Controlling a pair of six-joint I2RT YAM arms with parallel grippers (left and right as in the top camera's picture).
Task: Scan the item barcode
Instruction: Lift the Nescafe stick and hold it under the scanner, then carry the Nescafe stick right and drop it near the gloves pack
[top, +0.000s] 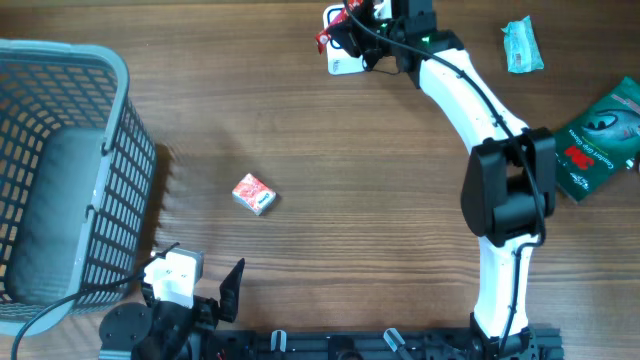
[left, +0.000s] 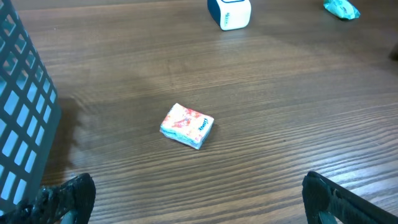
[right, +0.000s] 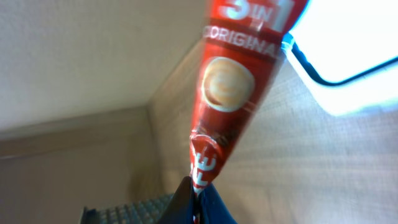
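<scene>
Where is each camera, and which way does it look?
Overhead: above the table, looking straight down; left hand, right hand and basket show.
Left wrist: on the open left hand, looking across the table at the small box; fingertips at the bottom corners.
Right wrist: on the shut right hand, looking along the red sachet it pinches.
Shared: overhead and left wrist both see the small box and scanner.

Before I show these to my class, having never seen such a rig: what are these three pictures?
Two robot arms stand at a wooden table. The overhead view looks down from above; the other two come from cameras on each wrist. The right gripper is shut on a red sachet, near a white scanner. The left gripper is open and empty, facing a small box. Also there: a basket, a teal packet and a green pack.
</scene>
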